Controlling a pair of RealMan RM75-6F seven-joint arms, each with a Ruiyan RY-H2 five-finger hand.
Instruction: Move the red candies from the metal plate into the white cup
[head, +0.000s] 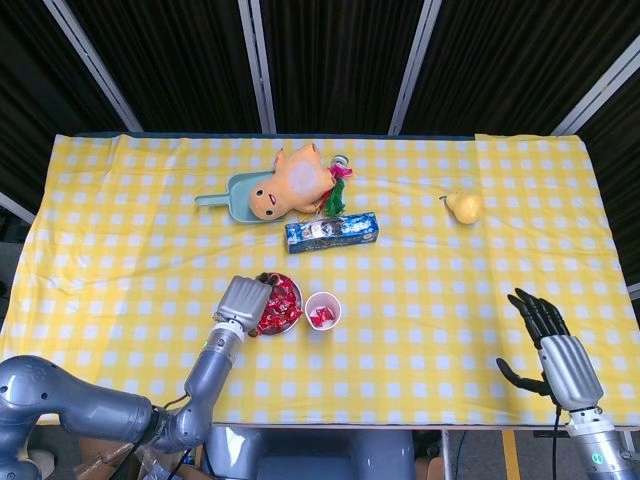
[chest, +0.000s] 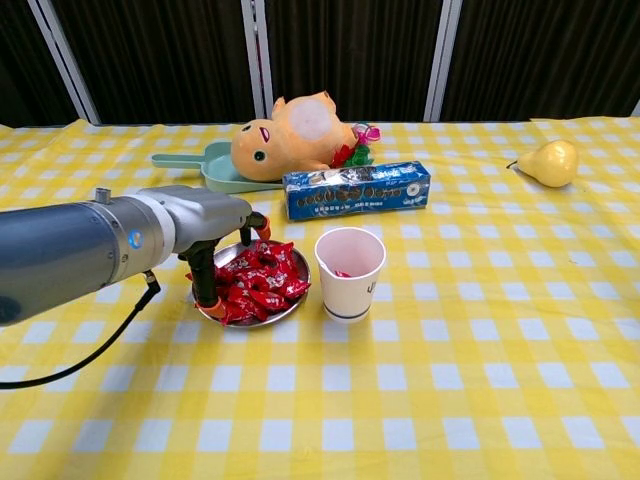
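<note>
We find the left robot hand (chest: 215, 255) lowered over the near-left side of the metal plate (chest: 292, 303), fingertips (chest: 212, 306) down among the red candies (chest: 262, 282); whether it grips one we cannot tell. The plate sits just left of the white cup (chest: 350, 273), which holds red candy at its bottom. The right robot hand (head: 556, 350) rests open at the surface's (head: 420, 300) near right edge, fingers spread, holding nothing

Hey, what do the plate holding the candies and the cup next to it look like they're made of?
The plate looks like polished metal: its thin rim is silvery and reflective. The white cup is probably paper or thin plastic, with matte, thin tapered walls and a small printed mark. The red candies wear glossy, crinkled wrappers, likely plastic film.
</note>
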